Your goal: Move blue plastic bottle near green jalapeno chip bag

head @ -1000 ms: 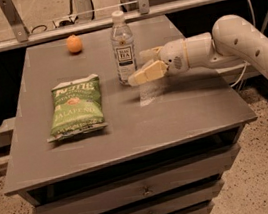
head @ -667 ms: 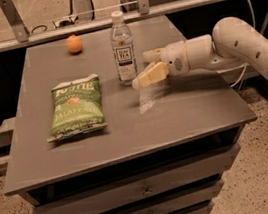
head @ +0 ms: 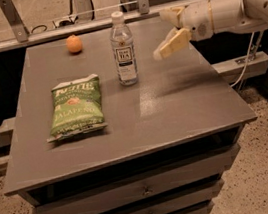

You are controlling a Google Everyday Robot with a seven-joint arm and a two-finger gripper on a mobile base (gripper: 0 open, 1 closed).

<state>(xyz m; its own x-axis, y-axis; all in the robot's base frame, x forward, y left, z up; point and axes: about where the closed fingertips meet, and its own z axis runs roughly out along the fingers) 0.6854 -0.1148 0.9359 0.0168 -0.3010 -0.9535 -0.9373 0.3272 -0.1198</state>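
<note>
- Gripper (head: 158,34) has pulled back since prev. frame: was low beside bottle's right flank, now up and off to the right, over table's (head: 189,105) far-right part, well apart from bottle.
- Claw wide open, two pale fingers (head: 174,44) splayed, nothing held.
- Blue plastic bottle (head: 122,47) hasn't shifted: upright, white cap on, label facing cam, standing free on tabletop.
- Green jalapeno chip bag (head: 75,108) lies flat to the bottle's left and a bit nearer cam. Bottle base sits just beside the bag's upper-right corner w/ a narrow gap, not touching.
- Small orange fruit (head: 74,43) at the back, left of bottle, clear of both.
- Judgement: bottle already reads as near the bag, so goal prob. met; step in hand looks like retreat after letting go.
- To do it well: keep withdrawal up and to the right, away from bottle. Tall narrow body w/ small base, likely tippy, so no sweeping low across it.
- If a closer placement is wanted: come in level from the right, close on mid-body at the label, slide or lift a short way left, stop before base rides onto the crinkly bag edge.
- Risk: elbow or lower finger clipping the cap on any return pass.
</note>
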